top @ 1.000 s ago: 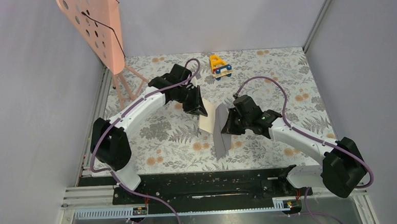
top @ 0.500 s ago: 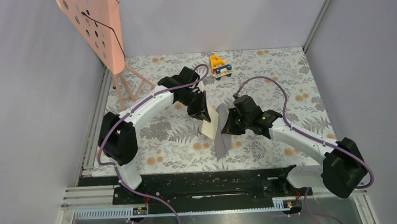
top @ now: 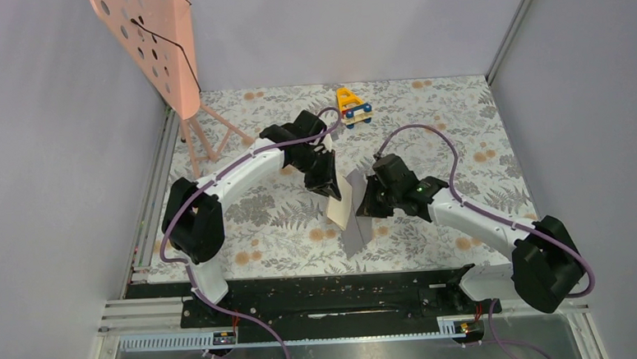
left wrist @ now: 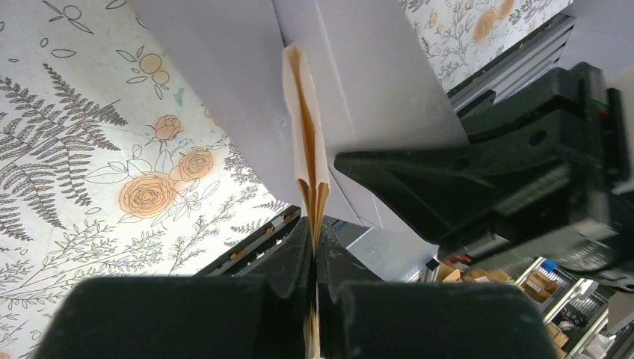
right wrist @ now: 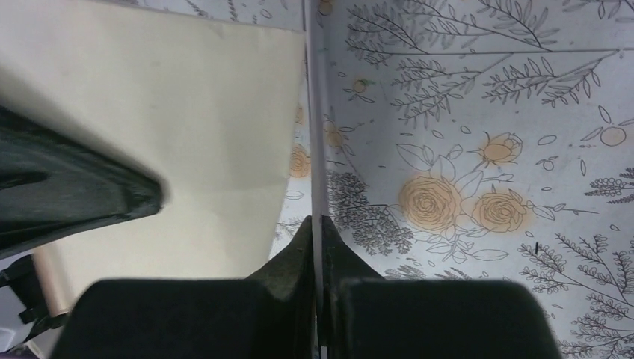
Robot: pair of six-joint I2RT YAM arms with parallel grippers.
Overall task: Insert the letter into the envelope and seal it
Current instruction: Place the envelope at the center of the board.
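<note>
The left gripper [left wrist: 314, 243] is clamped on the folded tan letter [left wrist: 305, 127]. The right gripper [right wrist: 317, 232] pinches an edge of the grey-lilac envelope [top: 356, 235]. Both papers are held upright, just beside each other, over the middle of the counter [top: 461, 131].

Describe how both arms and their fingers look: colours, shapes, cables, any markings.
Both the left arm and the right arm have white, rounded links joined by chunky black joint housings. A purple cable loops along each. The fingers are matte black and taper to narrow tips. A small green light glows near the right wrist. No lettering is legible.
</note>
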